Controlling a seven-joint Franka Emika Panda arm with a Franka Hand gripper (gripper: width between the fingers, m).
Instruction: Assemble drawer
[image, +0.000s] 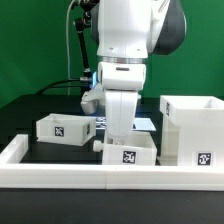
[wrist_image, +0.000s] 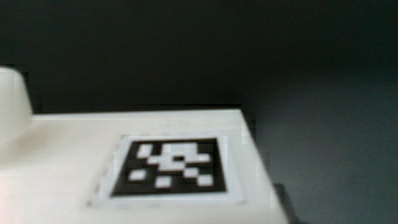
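**Robot arm lowered onto a small white box on a black worktop**

Exterior view: We see a white arm (image: 125, 60) reaching straight down over the middle of a black worktop (image: 30, 110). Its gripper (image: 118, 130) sits at the back rim of a small open box, the front box (image: 128, 150). This box rests against the white rail (image: 60, 172) along the worktop's front edge. We cannot tell whether the fingers are spread or pressed together, because the wrist hides them. A second small box, the left box (image: 62, 127), stands apart, toward the edge at the exterior view's left. A taller open case (image: 190, 128) stands by the front corner at the exterior view's right, just beside the front box.

Wrist view: The picture is blurred. We see a flat white surface (wrist_image: 71, 140) bearing a black-and-white tag (wrist_image: 173, 168), with dark worktop beyond it. Here too the fingers cannot be made out.
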